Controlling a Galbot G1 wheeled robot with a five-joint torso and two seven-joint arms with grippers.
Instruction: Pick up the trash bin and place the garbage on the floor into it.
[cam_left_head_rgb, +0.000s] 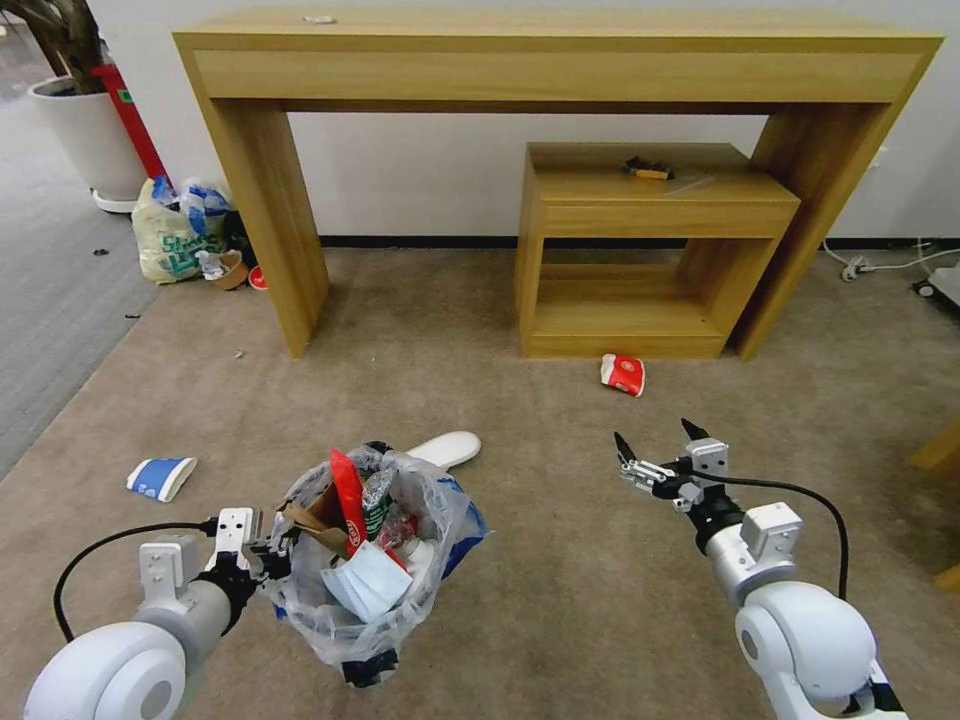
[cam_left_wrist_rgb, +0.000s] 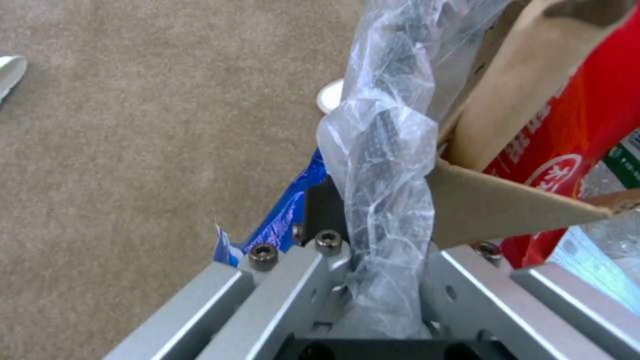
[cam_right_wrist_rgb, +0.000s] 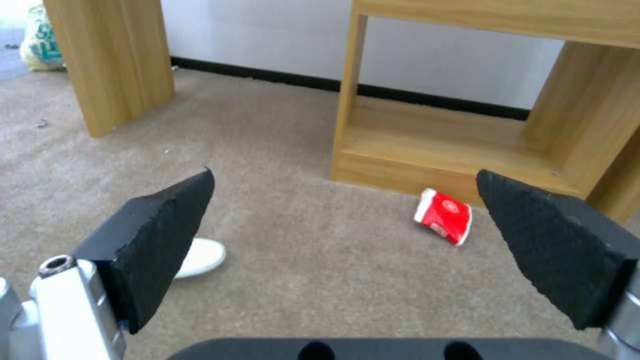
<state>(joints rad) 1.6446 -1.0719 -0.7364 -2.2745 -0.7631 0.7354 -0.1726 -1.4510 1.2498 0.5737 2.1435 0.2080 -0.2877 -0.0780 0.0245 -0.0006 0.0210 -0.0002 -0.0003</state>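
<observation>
The trash bin (cam_left_head_rgb: 375, 620), black and lined with a crinkly clear bag, is low in the head view, stuffed with cardboard (cam_left_wrist_rgb: 507, 150), a red wrapper (cam_left_wrist_rgb: 573, 140) and a face mask. My left gripper (cam_left_head_rgb: 278, 552) is shut on its bag-covered rim (cam_left_wrist_rgb: 383, 200). I cannot tell whether the bin is off the floor (cam_left_head_rgb: 540, 600). Garbage lies on the beige carpet: a red wrapper (cam_left_head_rgb: 622, 374) by the small table, a white insole (cam_left_head_rgb: 445, 448) behind the bin and a blue-white cup (cam_left_head_rgb: 160, 476) to its left. My right gripper (cam_left_head_rgb: 655, 440) hovers open and empty, with the red wrapper (cam_right_wrist_rgb: 443, 216) ahead of it.
A tall wooden console (cam_left_head_rgb: 560, 60) spans the back wall, with a low wooden shelf table (cam_left_head_rgb: 640, 250) under it. A yellowish-green tied bag (cam_left_head_rgb: 175, 235) and a white plant pot (cam_left_head_rgb: 90, 135) stand at the far left by grey carpet. Cables (cam_left_head_rgb: 880, 262) lie far right.
</observation>
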